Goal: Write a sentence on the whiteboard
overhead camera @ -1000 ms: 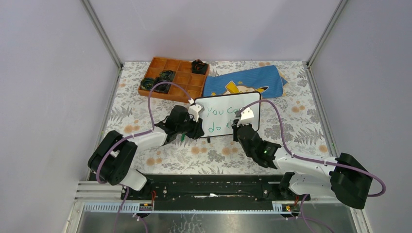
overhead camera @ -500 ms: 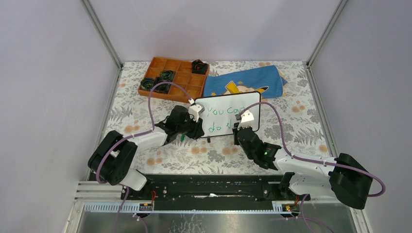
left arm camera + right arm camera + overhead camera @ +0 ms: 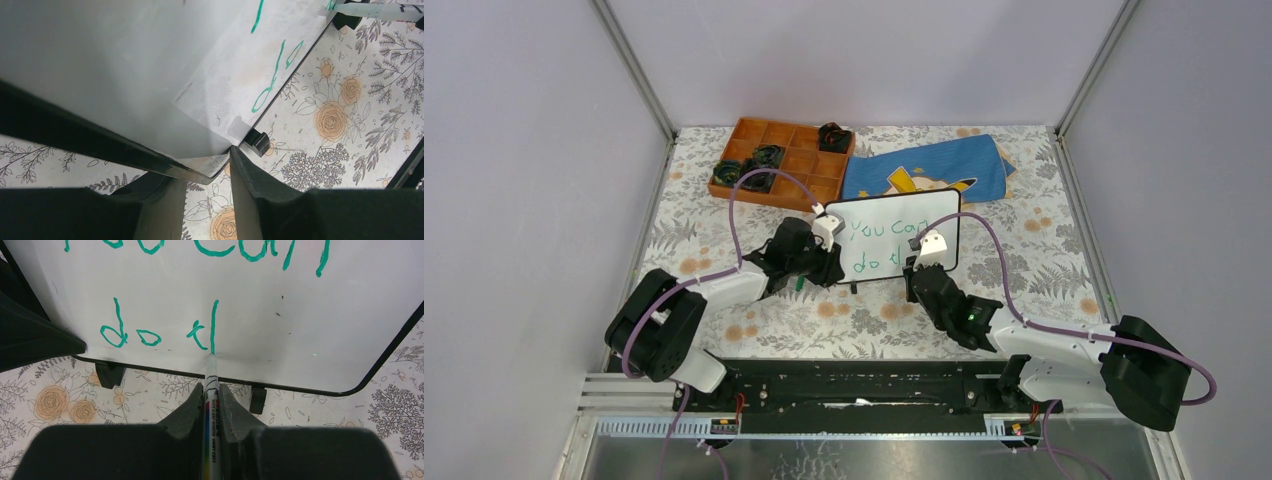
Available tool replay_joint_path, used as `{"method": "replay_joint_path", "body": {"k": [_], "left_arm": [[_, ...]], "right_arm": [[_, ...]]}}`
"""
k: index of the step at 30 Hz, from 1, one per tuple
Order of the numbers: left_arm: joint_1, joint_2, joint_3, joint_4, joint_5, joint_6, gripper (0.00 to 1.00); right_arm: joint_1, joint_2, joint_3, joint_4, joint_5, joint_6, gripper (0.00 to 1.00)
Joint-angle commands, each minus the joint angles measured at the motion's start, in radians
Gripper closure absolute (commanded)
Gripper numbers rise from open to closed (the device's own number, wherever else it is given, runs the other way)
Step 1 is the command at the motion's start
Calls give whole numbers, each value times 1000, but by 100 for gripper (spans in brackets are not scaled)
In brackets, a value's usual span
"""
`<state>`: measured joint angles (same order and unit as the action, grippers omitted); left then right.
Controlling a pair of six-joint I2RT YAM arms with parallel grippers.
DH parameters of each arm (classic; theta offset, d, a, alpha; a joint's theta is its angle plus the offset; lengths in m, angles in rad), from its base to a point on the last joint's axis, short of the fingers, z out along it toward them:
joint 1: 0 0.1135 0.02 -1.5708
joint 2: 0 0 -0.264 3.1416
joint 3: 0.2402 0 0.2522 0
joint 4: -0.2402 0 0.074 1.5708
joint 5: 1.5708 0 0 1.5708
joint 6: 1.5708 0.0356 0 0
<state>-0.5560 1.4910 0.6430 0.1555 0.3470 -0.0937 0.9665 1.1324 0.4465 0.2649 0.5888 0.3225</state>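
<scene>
The whiteboard (image 3: 894,232) stands tilted on two black feet mid-table. Green writing (image 3: 150,335) on it reads "You can" above "do t" and one tall upright stroke. My right gripper (image 3: 211,390) is shut on a white marker (image 3: 210,405). The marker's tip touches the board at the foot of that tall stroke, near the bottom frame. In the top view the right gripper (image 3: 927,262) is at the board's lower right. My left gripper (image 3: 210,172) is shut on the whiteboard's lower left corner (image 3: 220,160). It shows at the board's left edge in the top view (image 3: 824,262).
A blue cloth with yellow print (image 3: 929,172) lies behind the board. An orange compartment tray (image 3: 782,160) with dark objects sits at the back left. The table has a floral cover (image 3: 1024,270). Grey walls and metal posts close in the sides.
My right gripper has drawn the marker down the board. A tall upright stroke now stands after the "t". The left arm and the board have stayed put.
</scene>
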Motion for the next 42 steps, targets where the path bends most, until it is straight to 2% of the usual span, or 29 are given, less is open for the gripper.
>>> {"method": "replay_joint_path", "body": {"k": [1, 18, 42], "left_arm": [[-16, 7, 17, -20, -19, 30, 59], [-16, 7, 17, -22, -19, 31, 59], [-18, 9, 16, -21, -20, 29, 59]], "right_arm": [[-6, 5, 40, 4, 33, -9, 100], [-10, 22, 95, 14, 84, -61, 100], [-21, -52, 35, -15, 96, -52, 100]]}}
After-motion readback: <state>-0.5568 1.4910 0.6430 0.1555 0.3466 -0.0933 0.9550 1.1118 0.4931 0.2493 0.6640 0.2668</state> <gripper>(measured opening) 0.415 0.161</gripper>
